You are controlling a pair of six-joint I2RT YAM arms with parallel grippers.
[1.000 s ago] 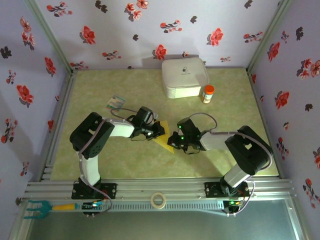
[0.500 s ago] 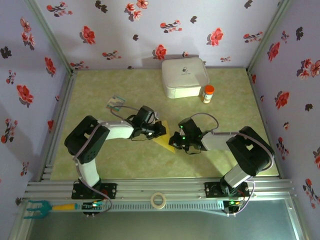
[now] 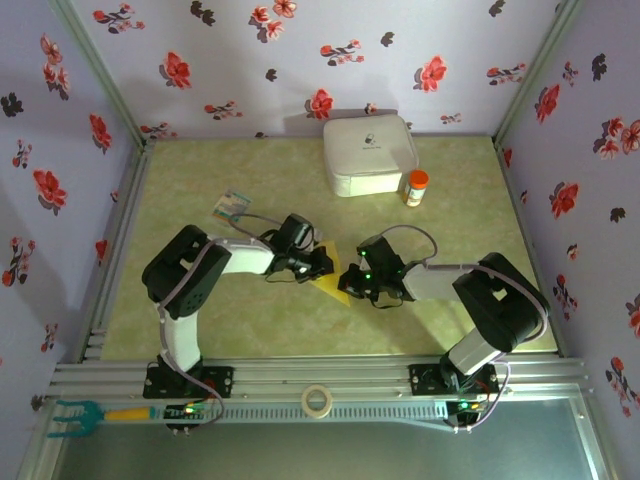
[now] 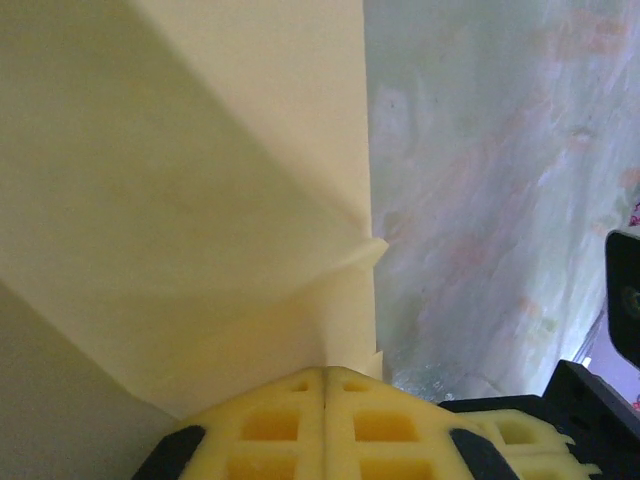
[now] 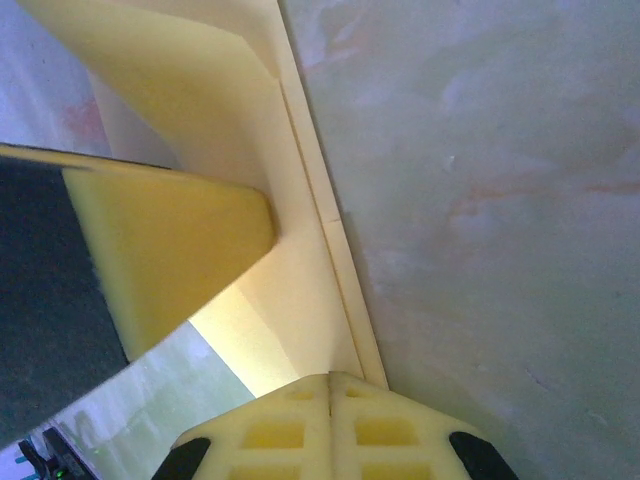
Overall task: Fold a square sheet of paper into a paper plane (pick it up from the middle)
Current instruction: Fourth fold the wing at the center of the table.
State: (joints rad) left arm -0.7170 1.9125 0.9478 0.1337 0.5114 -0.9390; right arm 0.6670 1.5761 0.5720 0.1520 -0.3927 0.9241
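We have both hands fully shut on the paper, which sits part-folded between the two arms, near the middle of the tabletop. We cannot tell whether it rests on the surface or hangs just above it. The left hand presses and slides on the folded paper with shut fingers. The right hand grips a layered edge beside a crease, close to the left one.

We see a few risks. With one hand gripping and the other pressing so near each other on thin paper, any pull in opposite directions could tear it at the pinch point. If the hands move out of step, the sheet could buckle and take a stray crease. The layers at the right hand's edge look slightly offset, so pressing them flat now would likely lock in a lopsided fold. The right hand's grip is on a narrow margin, so a twist could slide the paper out. The hands are also near enough to knock together.
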